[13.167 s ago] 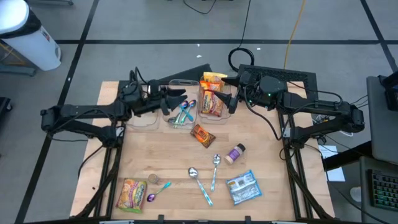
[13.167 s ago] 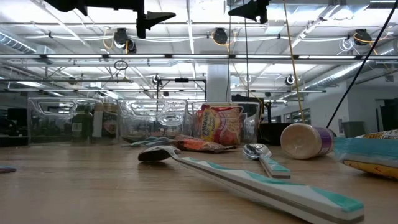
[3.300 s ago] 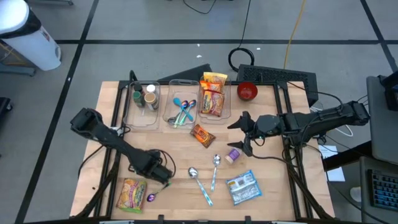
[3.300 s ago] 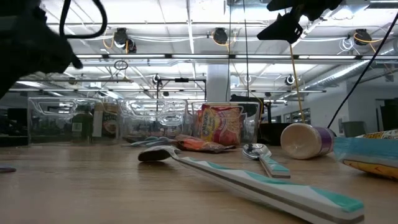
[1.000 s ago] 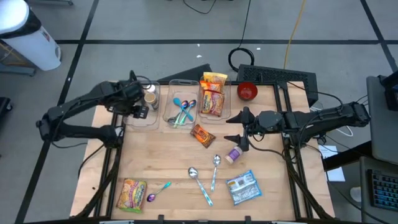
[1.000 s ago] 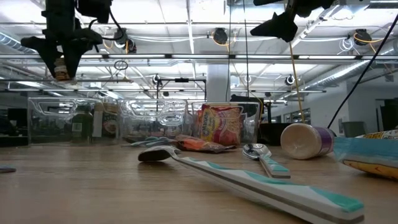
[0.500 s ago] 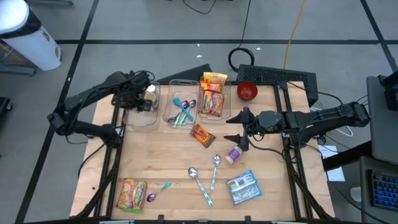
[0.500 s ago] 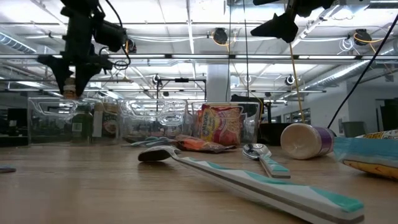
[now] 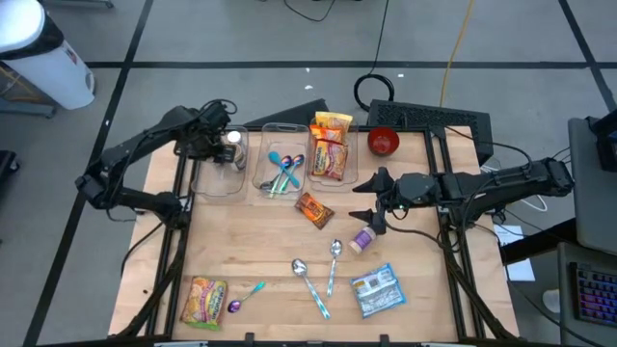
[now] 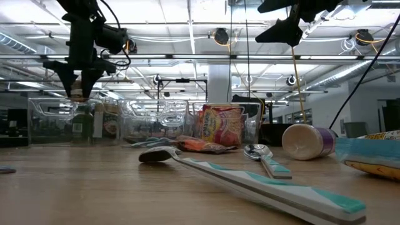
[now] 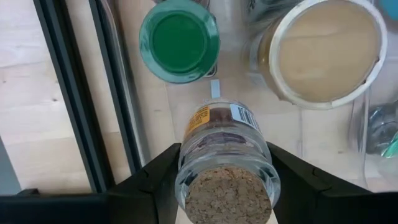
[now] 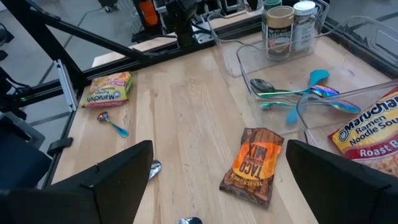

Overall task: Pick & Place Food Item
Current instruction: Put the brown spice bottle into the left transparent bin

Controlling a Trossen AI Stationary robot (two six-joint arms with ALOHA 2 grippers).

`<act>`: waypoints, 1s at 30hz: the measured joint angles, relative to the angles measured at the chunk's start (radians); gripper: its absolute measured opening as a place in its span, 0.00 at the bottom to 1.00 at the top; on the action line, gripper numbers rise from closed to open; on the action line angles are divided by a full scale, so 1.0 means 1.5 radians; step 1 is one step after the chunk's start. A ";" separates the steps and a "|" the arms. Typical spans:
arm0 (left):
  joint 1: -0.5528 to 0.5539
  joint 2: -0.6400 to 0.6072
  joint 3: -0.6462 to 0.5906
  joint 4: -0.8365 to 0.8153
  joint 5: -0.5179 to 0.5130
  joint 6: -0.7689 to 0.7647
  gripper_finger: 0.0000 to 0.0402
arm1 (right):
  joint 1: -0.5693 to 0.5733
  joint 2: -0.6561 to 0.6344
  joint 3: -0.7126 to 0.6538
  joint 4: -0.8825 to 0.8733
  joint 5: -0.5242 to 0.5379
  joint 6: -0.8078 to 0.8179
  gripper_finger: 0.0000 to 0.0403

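While the left tool [image 11: 225, 168] pinches the cork-topped jar [image 11: 224, 155] above the clear bin [image 9: 220, 179] at the frame's upper left, lower it straight into the gap beside the green-lidded jar [image 11: 179, 38], then release. Right tool [image 9: 369, 201] hovers spread, mid-tabletop.

Left arm reaches over the worktop's far left corner, its end effector [image 9: 221, 146] pointing straight down, fingers clamped on a small jar [image 11: 225, 163]. Right arm stretches in from the right, its end effector [image 9: 370, 200] held high, fingers spread wide, empty.
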 joint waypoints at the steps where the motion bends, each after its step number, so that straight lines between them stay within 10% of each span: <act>1: 0.001 0.000 0.000 -0.001 0.000 0.000 0.48 | 0.000 0.000 0.000 0.000 0.000 0.000 0.90; 30: -0.015 -0.038 -0.178 0.139 0.042 -0.050 0.48 | -0.013 0.019 0.000 0.002 0.000 0.032 0.90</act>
